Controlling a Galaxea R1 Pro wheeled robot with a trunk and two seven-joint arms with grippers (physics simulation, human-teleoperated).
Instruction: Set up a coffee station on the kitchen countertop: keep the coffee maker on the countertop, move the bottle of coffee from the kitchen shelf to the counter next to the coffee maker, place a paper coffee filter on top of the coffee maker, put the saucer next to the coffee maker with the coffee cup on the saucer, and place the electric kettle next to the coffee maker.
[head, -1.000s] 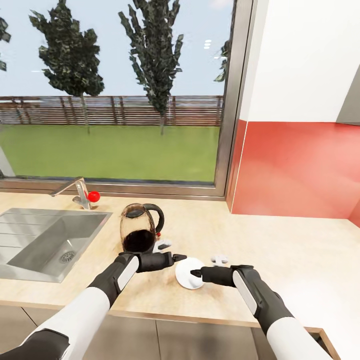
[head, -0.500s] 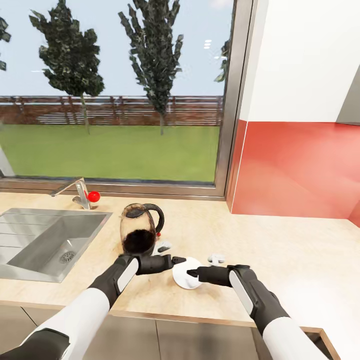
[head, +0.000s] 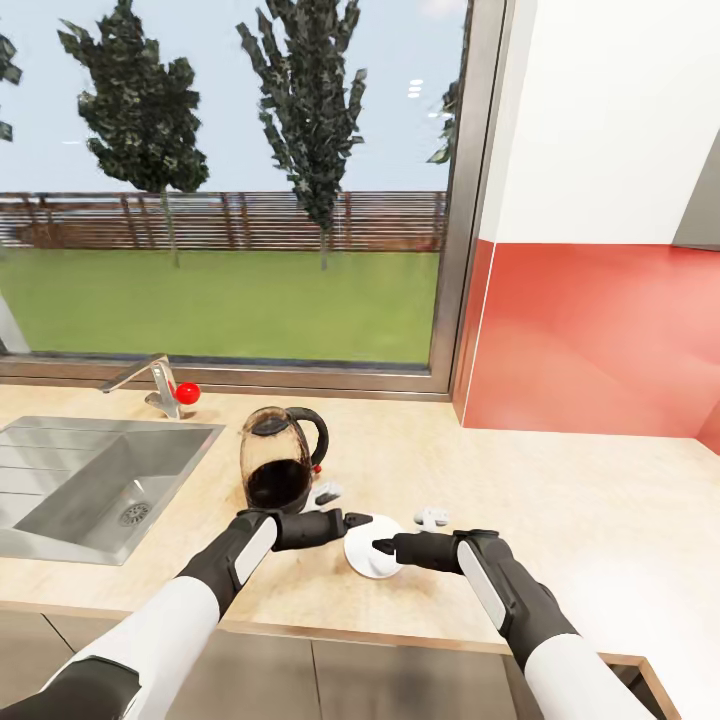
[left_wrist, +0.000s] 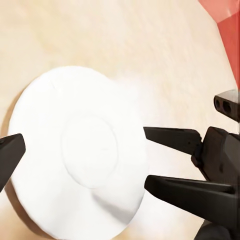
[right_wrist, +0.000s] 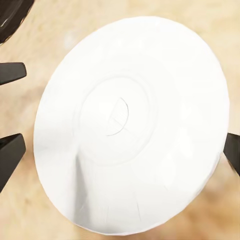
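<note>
Saucer (head: 372, 548): lying near the front edge of the kitchen countertop (head: 560, 480), just right of and nearer than the electric kettle (head: 280, 455). Head view is showing both forearms reaching in low and level, the left gripper (head: 352, 520) and right gripper (head: 384, 547) meeting at the plate from opposite sides. Left wrist view is showing the right gripper's two fingers (left_wrist: 175, 140) slightly parted over the saucer's rim. Whether either gripper is actually pinching the plate cannot be told. Two small white objects (head: 430, 516) beyond are too small to identify.
</note>
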